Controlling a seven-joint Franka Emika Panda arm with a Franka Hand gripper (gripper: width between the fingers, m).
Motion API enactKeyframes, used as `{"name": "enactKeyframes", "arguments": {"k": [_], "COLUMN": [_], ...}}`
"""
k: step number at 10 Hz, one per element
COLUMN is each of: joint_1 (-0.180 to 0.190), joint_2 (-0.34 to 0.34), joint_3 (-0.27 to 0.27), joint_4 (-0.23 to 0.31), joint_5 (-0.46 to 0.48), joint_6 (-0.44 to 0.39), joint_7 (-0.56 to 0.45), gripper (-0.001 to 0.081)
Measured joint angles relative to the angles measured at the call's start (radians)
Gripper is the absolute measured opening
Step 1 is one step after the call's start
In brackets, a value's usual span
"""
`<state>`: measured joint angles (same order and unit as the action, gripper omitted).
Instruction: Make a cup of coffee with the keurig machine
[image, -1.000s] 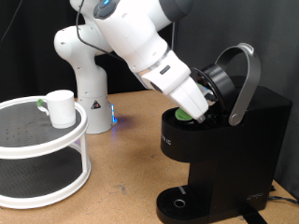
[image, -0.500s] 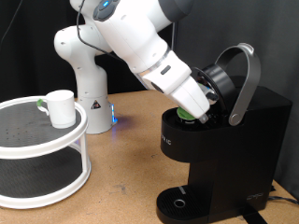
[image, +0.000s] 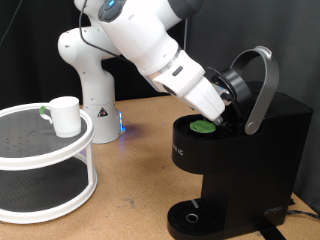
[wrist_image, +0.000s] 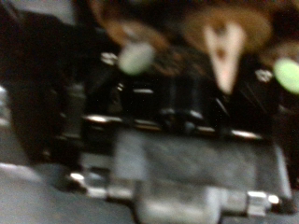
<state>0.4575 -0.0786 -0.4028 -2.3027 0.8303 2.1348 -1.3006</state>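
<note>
From the exterior view I see my white Panda arm (image: 150, 45) reaching down from the top towards the boxy matte black keurig machine (image: 240, 165), which stands at the exterior view's right on the brown wooden tabletop (image: 135, 150). The machine's silver-grey curved lid handle (image: 262, 85) is raised, so the brew head stands open. In the open chamber I can see a small round green-topped pod (image: 204, 127) lying flat, its top facing up. The gripper (image: 228, 112) sits at the end of the arm just above and beside that pod, tucked under the raised lid. Its fingers are hidden against the dark lid, so I cannot tell whether they are apart or together, and I see nothing held between them.

The small plain white cylindrical cup (image: 66, 115) stands upright on the upper shelf of a white two-tier round rack (image: 60, 155) with dark mesh shelves, at the exterior view's left, well apart from the machine. A green mark shows at the cup's handle side. The round drip base (image: 190, 216) at the machine's foot has nothing on it.

The wrist view is badly blurred; I make out only dark machine parts and a pale green blob (wrist_image: 135, 58).
</note>
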Motion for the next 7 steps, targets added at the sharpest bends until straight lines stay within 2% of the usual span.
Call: {"name": "enactKeyframes", "arguments": {"k": [2,4,6,7], "joint_1": [-0.006,-0.021,-0.048,-0.048], "joint_2": [-0.039,-0.091,-0.137,-0.135], "joint_3": [-0.003,-0.006,-0.005,-0.005], "joint_4": [-0.023,-0.059,-0.085,-0.085], "joint_5": [-0.001,-0.013,-0.065,-0.063], "joint_6": [0.014,0.074,0.074,0.074], "joint_7": [0.007,0.017,0.036,0.036], "gripper": [0.0801,0.0801,0.0801,0.0801]}}
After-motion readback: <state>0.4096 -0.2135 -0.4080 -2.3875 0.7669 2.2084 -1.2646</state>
